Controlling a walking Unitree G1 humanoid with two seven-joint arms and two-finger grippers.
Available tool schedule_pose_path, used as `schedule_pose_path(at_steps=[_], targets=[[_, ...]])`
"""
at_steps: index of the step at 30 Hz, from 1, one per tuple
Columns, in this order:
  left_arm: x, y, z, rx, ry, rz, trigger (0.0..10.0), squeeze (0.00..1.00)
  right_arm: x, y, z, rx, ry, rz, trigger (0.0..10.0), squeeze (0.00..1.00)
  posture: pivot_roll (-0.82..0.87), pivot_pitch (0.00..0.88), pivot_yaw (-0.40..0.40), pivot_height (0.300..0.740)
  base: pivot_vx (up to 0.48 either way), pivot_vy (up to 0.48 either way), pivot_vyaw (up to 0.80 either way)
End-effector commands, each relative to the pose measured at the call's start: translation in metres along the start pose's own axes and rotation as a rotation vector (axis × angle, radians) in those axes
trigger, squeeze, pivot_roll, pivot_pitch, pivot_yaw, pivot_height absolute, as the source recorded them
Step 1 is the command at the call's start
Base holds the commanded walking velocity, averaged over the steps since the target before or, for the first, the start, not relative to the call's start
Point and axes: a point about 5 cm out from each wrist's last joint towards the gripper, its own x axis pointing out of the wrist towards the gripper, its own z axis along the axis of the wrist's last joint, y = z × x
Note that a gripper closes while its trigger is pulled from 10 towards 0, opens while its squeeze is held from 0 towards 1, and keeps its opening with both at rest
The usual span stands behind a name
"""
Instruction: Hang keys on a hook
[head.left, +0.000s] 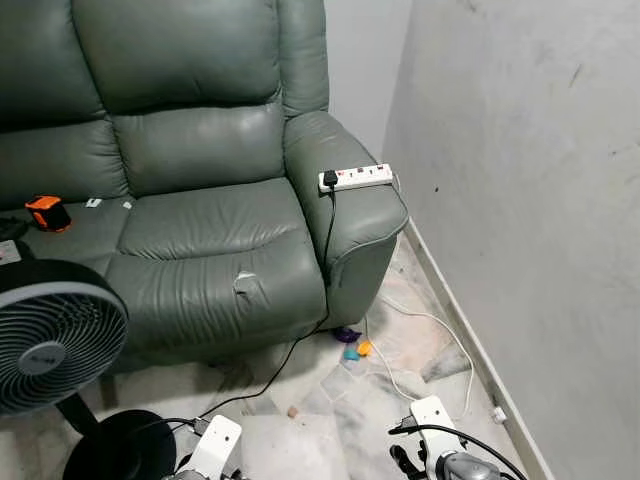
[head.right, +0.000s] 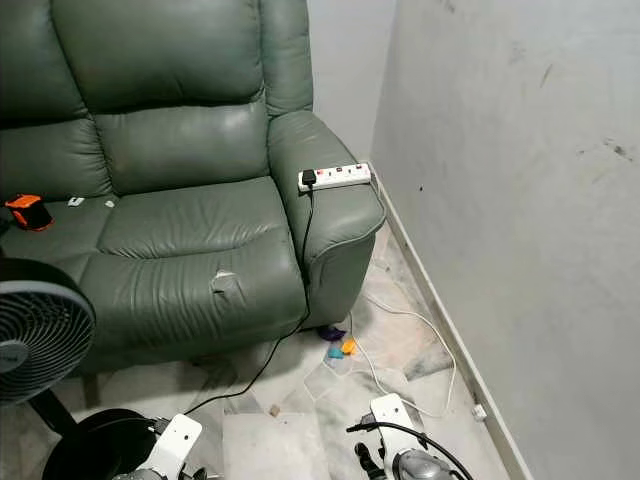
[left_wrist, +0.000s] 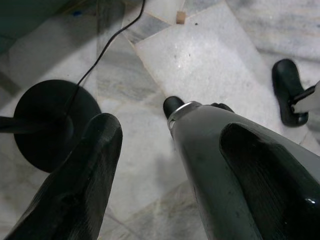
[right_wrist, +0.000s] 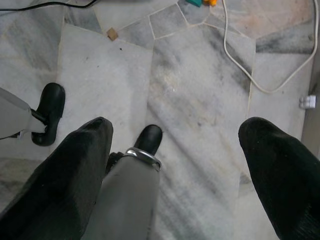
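Both tools, left (left_wrist: 165, 165) and right (right_wrist: 175, 170), hang spread wide and empty over the marble floor (right_wrist: 200, 100).

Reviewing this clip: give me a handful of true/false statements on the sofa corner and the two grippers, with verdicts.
1. A white power strip lies on the green sofa's armrest. True.
2. The fan stands at the robot's right. False: it stands at the robot's left, before the sofa.
3. The left gripper holds keys. False: its fingers are apart with nothing between them.
4. The right gripper hangs open above the marble floor. True.
5. A white cable runs along the floor near the wall. True.
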Motion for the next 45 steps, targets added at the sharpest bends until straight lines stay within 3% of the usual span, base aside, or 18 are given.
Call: schedule_pose_path(at_steps=[1, 24, 45], targets=[[-0.0010, 0.0001, -0.0075, 0.008, 0.028, 0.001, 10.0, 0.00, -0.0006, 0.0000, -0.0040, -0.004, 0.015, 0.001, 10.0, 0.00, 0.05, 0.028, 0.000, 0.740, -0.300, 0.000, 0.00], [-0.0003, -0.0029, -0.0060, 0.008, 0.027, -0.005, 10.0, 0.00, -0.0005, -0.0015, -0.0013, 0.008, 0.001, -0.002, 10.0, 0.00, 0.05, 0.028, -0.004, 0.740, -0.297, 0.000, 0.00], [-0.0003, -0.0015, -0.0035, -0.018, 0.013, -0.014, 10.0, 0.00, 0.0005, -0.0008, 0.0045, 0.031, -0.014, 0.008, 10.0, 0.00, 0.05, 0.021, -0.003, 0.740, 0.000, 0.000, 0.00]])
